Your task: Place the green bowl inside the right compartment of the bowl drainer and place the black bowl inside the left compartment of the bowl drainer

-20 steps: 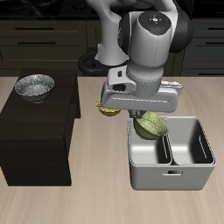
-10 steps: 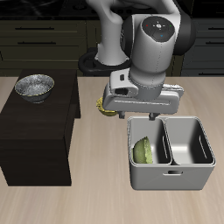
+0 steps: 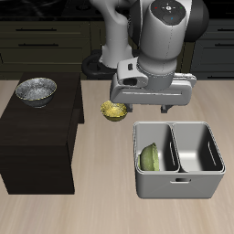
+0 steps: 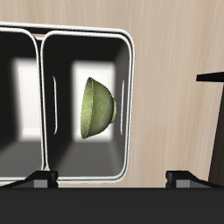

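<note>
Inside the bowl drainer [image 3: 178, 188], the green bowl [image 3: 151, 158] is standing on edge in one compartment, the gripper [image 4: 112, 178] is hovering above with fingers apart and gripping nothing, the black bowl [image 3: 36, 90] is sitting on a dark cabinet [image 3: 37, 155].

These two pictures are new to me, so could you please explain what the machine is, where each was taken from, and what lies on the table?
This is a simulated robot arm working at a table. One picture looks at it from the front and above; the other is shot from a camera on its wrist, looking straight down. The gripper at the arm's end holds nothing; only the tips of its jaws show, set wide apart.

Below it sits the bowl drainer, a grey tub with two compartments. The green bowl stands on edge in one of them; the other is empty. A yellow bowl lies behind the drainer, and the black bowl rests on a dark cabinet.
</note>
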{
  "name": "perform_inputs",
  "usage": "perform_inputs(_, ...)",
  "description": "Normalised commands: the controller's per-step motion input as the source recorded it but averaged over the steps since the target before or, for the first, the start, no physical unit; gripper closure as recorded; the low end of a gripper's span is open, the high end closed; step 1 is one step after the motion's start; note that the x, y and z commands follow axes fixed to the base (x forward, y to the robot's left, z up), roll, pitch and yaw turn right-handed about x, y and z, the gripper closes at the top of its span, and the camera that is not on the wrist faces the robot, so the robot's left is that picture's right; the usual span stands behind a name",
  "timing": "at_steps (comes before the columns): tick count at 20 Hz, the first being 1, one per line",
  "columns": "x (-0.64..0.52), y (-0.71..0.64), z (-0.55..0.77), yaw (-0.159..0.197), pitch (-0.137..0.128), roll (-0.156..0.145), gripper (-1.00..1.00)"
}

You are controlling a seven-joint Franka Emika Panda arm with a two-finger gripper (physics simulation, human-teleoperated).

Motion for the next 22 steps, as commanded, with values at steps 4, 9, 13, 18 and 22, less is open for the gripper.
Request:
perform_inputs(4, -0.24, -0.08, 0.4, 0.012, -0.025, 0.018, -1.0)
perform_inputs(9, -0.16, -0.11, 0.34, 0.061, -0.051, 0.002, -1.0)
perform_inputs(13, -0.15, -0.34, 0.32, 0.02, -0.046, -0.014, -1.0)
perform_inputs(18, -0.14, -0.31, 0.31, -0.003, -0.028, -0.026, -1.0)
perform_inputs(22, -0.15, -0.14, 0.28, 0.001, -0.024, -0.003, -1.0)
